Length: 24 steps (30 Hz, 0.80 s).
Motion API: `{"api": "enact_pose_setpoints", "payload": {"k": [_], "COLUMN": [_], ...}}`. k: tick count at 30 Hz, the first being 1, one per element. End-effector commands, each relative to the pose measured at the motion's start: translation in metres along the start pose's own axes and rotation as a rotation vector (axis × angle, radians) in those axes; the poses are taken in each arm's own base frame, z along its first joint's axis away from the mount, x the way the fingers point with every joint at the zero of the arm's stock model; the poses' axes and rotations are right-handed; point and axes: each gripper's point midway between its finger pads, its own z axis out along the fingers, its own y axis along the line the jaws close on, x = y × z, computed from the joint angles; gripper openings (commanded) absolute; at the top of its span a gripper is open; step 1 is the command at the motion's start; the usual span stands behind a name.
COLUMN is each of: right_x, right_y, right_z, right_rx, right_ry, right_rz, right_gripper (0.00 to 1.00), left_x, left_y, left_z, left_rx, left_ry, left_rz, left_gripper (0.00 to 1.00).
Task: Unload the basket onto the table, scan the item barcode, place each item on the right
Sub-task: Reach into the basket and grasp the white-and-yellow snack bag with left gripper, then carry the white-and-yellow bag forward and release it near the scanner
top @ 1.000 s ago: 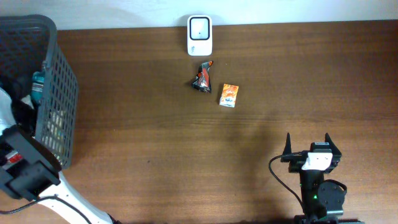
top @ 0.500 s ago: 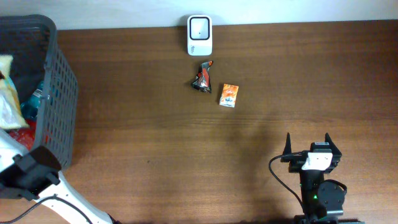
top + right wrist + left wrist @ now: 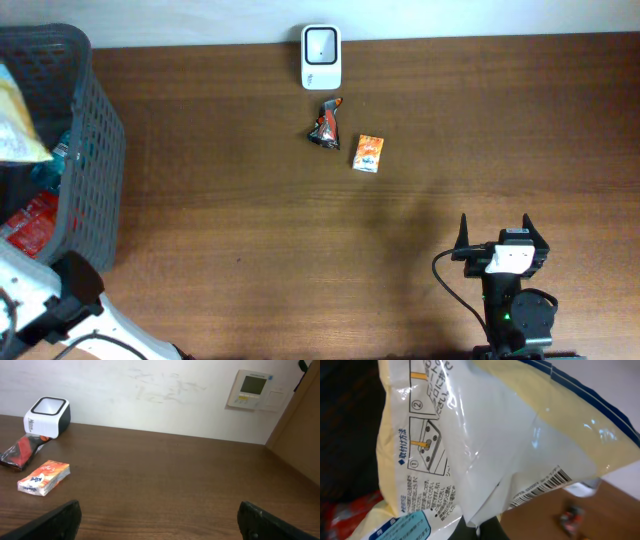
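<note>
Pale yellow-and-white plastic packet (image 3: 485, 435), its barcode (image 3: 540, 487) showing, hangs pinched in the left claw (image 3: 482, 529) over the dark grey slatted basket (image 3: 95, 150) at the left edge of the brown wooden desk (image 3: 250, 230). At centre-back stands the white box-shaped scanner (image 3: 321, 57). Far right, the right claw (image 3: 497, 235) gapes wide, holding nothing.

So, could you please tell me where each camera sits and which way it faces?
Overhead: above the table, looking straight down on basket, scanner, orange packet; left arm and right arm at the near edge.
Left wrist: on the left arm, close against the bag, barcode side; left fingers barely show.
Right wrist: low over the table, facing the back wall; open right fingers in bottom corners.
Shared: scanner and orange packet, in overhead and right wrist.
</note>
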Motion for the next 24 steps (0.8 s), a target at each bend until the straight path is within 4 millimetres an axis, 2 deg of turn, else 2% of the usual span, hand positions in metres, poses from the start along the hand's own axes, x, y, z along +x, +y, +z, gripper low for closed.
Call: {"api": "enact_pose_setpoints", "payload": {"k": [1,5,11,16,20,24], "right_x": [0.004,0.004,0.004,0.004,0.004,0.004], "right_y": [0.001,0.001,0.001,0.001,0.001,0.001], "right_z": [0.000,0.000,0.000,0.000,0.000,0.000], "right_rx": [0.000,0.000,0.000,0.000,0.000,0.000], "right_ry": [0.006,0.006,0.006,0.006,0.006,0.006], "right_rz": [-0.008,-0.008,-0.008,-0.008,-0.008,-0.008], "right_gripper": [0.98,0.98,0.98,0.99,0.98,0.98], "left_x": [-0.002,0.007,0.043,0.089,0.126,0.169], "left_y": [-0.061,-0.099,-0.173,-0.232,-0.270,-0.315], "left_z": [-0.045,-0.055,-0.043,-0.026,-0.002,0.019], "left_rx": [0.270,0.440,0.590,0.598,0.522,0.544], "left_ry": [-0.074,-0.047,0.079,0.196,0.248,0.302], "left_rz": [0.052,0.081,0.191,0.327,0.460,0.571], "left_gripper": [0.00,0.00,0.00,0.00,0.00,0.00]}}
